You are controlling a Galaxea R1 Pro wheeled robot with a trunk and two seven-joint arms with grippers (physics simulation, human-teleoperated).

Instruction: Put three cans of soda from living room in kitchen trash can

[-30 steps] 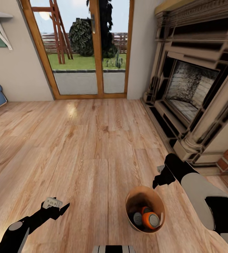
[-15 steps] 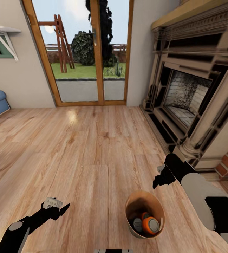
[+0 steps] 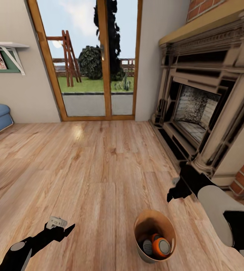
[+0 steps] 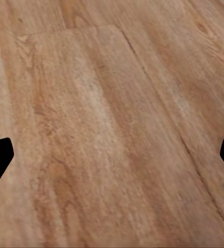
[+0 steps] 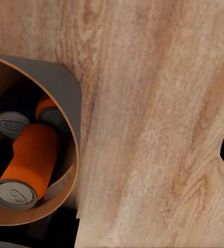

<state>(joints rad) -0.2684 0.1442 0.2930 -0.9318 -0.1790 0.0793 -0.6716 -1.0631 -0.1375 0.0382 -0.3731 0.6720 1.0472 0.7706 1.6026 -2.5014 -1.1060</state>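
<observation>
Living room floor (image 3: pixel 99 165) of light wood is seen, with glass doors (image 3: pixel 95 60) ahead and fireplace (image 3: pixel 200 109) on the right. Tash can (image 3: pixel 146 226) stands on the floor before the trunk; three cans of soda (image 3: pixel 156 244) lie inside, so loading is judged complete and transport pending. Left end effector (image 3: pixel 59 226) is seen spread, empty. Right end effector (image 3: pixel 176 192) is seen spread, empty.

I could read no text anywhere; the covers on the wall shelf (image 3: pixel 1 56) were too blurred, and the soda cans (image 5: pixel 24 165) in the bin showed no legible label.
</observation>
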